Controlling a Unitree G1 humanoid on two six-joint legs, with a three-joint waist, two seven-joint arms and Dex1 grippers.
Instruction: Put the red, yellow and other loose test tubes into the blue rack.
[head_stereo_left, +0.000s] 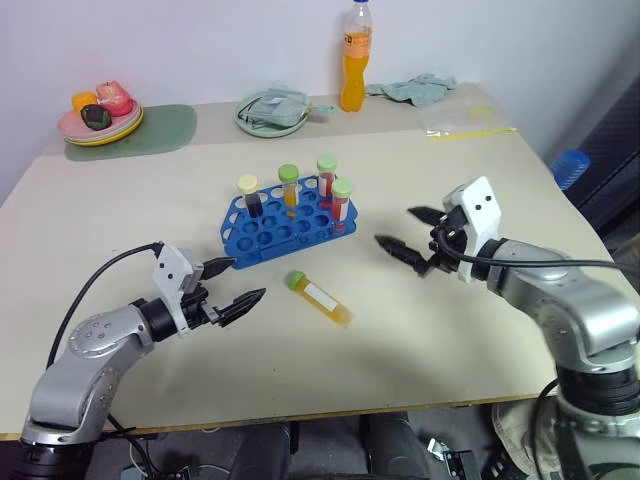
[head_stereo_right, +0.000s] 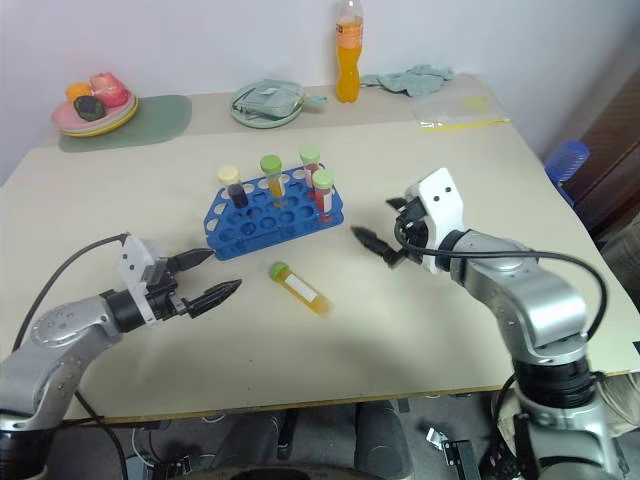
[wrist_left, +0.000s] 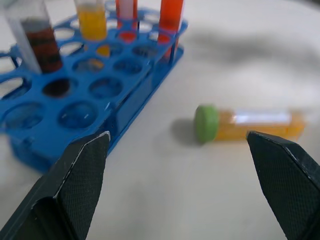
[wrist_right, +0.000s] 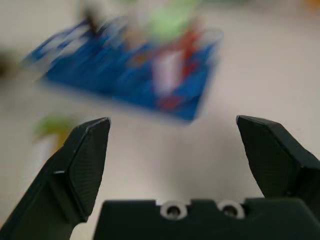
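One yellow tube (head_stereo_left: 321, 298) with a green cap lies flat on the table (head_stereo_left: 470, 170), just in front of the rack (head_stereo_left: 285, 230) and apart from it, cap end toward my left. The rack stands near the table's middle and holds four upright tubes: a dark brown one with a cream cap (head_stereo_left: 250, 197), a yellow one with a green cap (head_stereo_left: 289, 188), and two red ones with green caps (head_stereo_left: 327, 178) (head_stereo_left: 341, 203) (the red pair stand at the rack's right end).

My left pincer (head_stereo_left: 233, 287) hovers above the table to the left of the loose tube, fingers spread wide and empty, pointing toward the tube and the rack's front edge. My right pincer (head_stereo_left: 412, 236) hangs to the right of the rack, fingers also spread wide, holding nothing, aimed toward the rack.

Along the far edge stand an orange bottle (head_stereo_left: 355, 58), a plate of toy food (head_stereo_left: 100, 118) on a green mat (head_stereo_left: 165, 130), a bowl (head_stereo_left: 270, 112) and a crumpled cloth (head_stereo_left: 415, 88).
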